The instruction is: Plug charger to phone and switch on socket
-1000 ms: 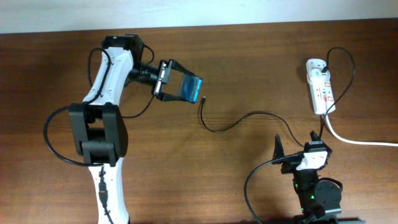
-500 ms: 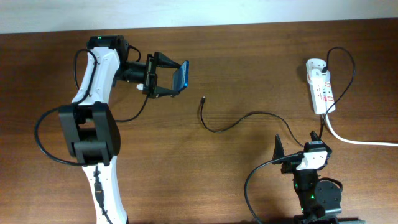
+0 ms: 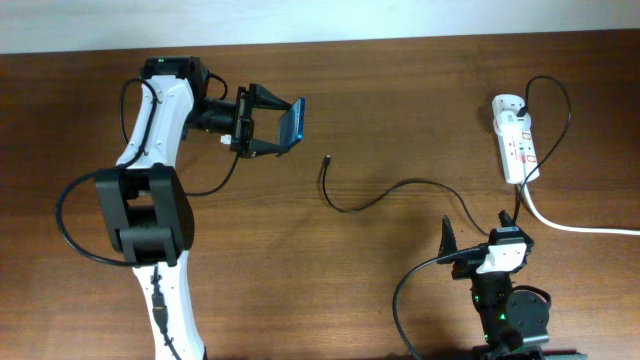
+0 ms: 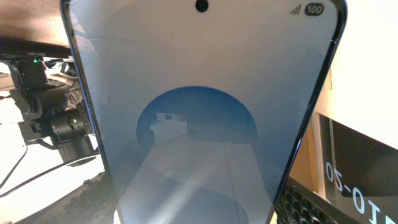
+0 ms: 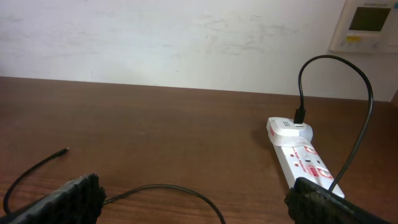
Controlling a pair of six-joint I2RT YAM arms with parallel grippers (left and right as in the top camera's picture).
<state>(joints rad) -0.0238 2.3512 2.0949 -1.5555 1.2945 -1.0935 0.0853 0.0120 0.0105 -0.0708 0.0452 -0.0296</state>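
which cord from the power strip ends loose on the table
The thin black charger: its small plug tip lies free mid-table. The thick white cord instead runs off the right edge of the overhead view.

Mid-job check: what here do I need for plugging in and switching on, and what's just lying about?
Needed: phone, held in the left jaws; charger, its tip loose on the table; socket.
Not needed: wall panel; thick white cord.

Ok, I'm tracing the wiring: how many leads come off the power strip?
2. The black charger cable plugs into the power strip's far end; the thick white cord leaves its near end. None seems hidden.
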